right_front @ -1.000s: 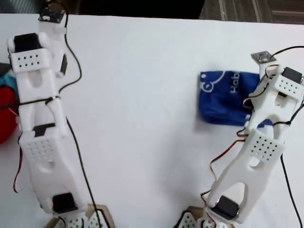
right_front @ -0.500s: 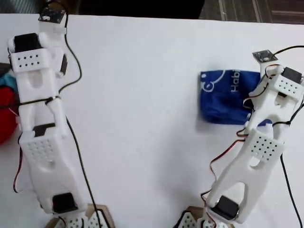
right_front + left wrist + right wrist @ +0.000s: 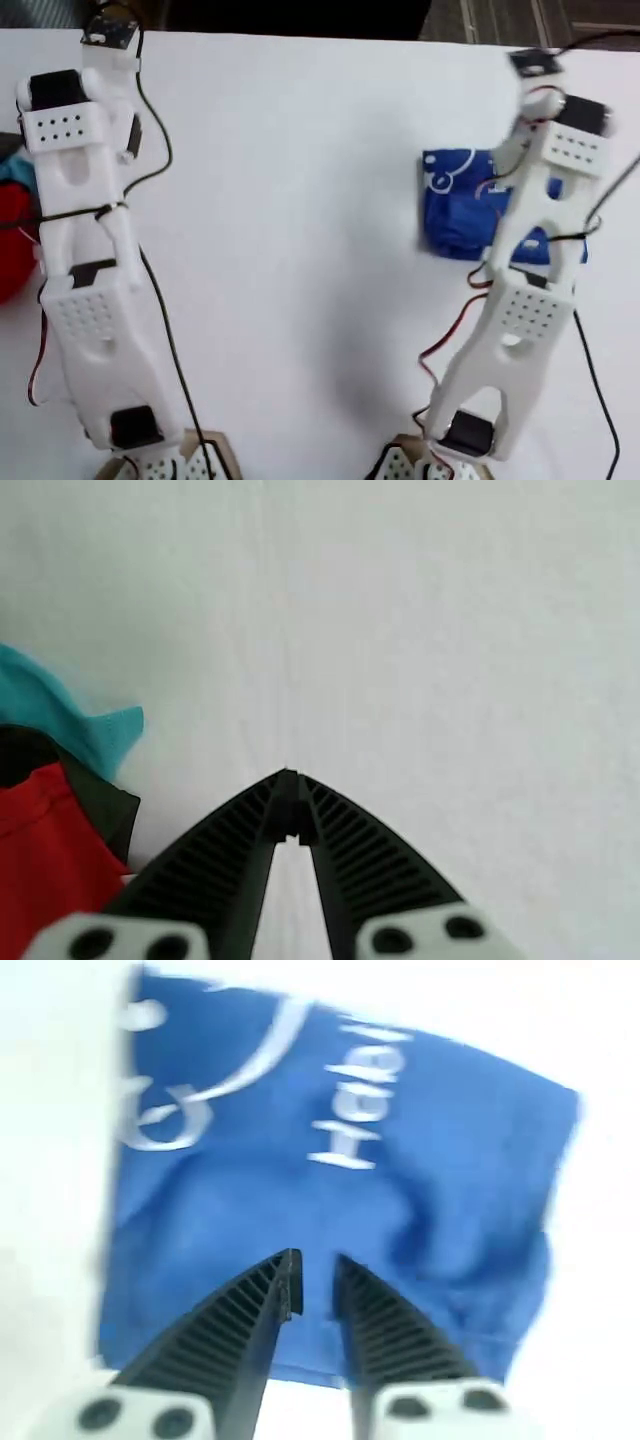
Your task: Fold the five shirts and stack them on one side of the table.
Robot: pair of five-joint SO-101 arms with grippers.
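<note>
Shirt (image 3: pixel 330 1180), blue, folded, directly below right claw (image 3: pixel 317 1282), tips slightly parted.

White table (image 3: pixel 300 150), dark room (image 3: pixel 300 15) beyond

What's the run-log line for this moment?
left gripper: shut, over white table, near red, teal and black cloth pile | right gripper: slightly open, above folded blue printed shirt

We see a white counter (image 3: pixel 300 200). A folded blue shirt (image 3: pixel 460 215) with white print lies flat on its right side. At the left edge there's a heap: red shirt (image 3: pixel 40 850), teal garment (image 3: pixel 70 725), and a dark garment (image 3: pixel 105 805) between them, all touching.
</note>
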